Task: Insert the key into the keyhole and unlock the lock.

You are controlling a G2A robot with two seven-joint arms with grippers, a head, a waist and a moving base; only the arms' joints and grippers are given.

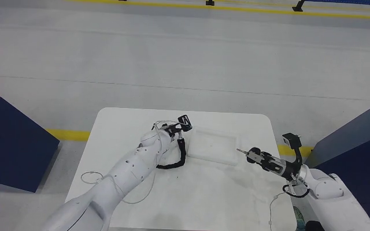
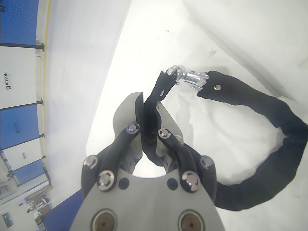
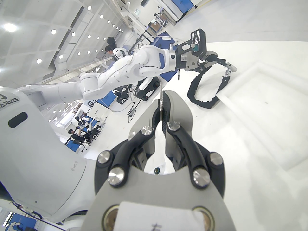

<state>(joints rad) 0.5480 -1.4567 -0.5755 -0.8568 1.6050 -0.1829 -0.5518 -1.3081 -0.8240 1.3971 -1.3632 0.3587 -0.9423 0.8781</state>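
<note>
The lock is a black fabric-sleeved chain lock with a shiny metal head joining its two ends. My left gripper is shut on the sleeve just short of the head and holds that end off the table. In the top view the left gripper sits beside the white tray, and the loop hangs down to the tabletop. My right gripper is shut on a thin metal key, seen edge-on. The key points toward the lock from the tray's other side.
A shallow white foam tray lies on the white table between the two grippers, close to the lock's head. Blue partitions stand off the table's left and right sides.
</note>
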